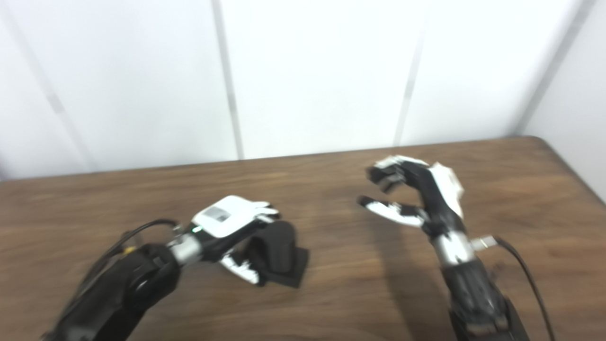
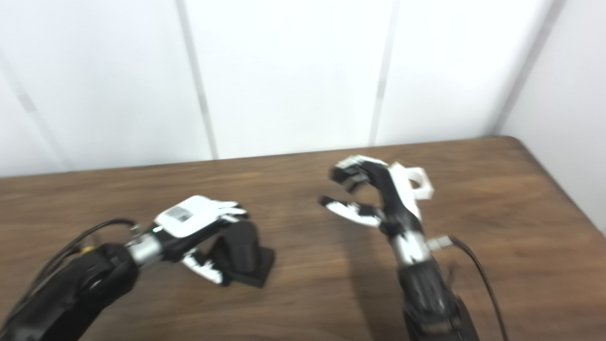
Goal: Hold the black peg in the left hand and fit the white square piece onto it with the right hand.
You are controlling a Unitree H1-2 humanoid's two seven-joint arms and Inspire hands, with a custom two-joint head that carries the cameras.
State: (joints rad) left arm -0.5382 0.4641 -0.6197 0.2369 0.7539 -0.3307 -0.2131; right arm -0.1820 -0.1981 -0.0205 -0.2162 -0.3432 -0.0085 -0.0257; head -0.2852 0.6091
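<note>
1. In the left eye view I see my left hand (image 1: 232,222) low over the wooden table (image 1: 331,293), wrapped around the black peg (image 1: 279,253). The peg stands upright on its square base, and the base rests on the table. My fingers (image 1: 262,213) curl over the top and the thumb sits at the near side.
2. In the same view my right hand (image 1: 416,194) is raised well to the right of the peg, holding nothing, its fingers curled and the thumb spread apart below them. The picture is blurred.
3. In the right eye view I see the white square piece (image 2: 416,184), with a round hole through it, on the table just behind my right hand (image 2: 378,199). I cannot tell whether the two touch.
4. In this view the peg (image 2: 241,253) again sits in my left hand's (image 2: 194,220) grasp, well apart from the white piece.
</note>
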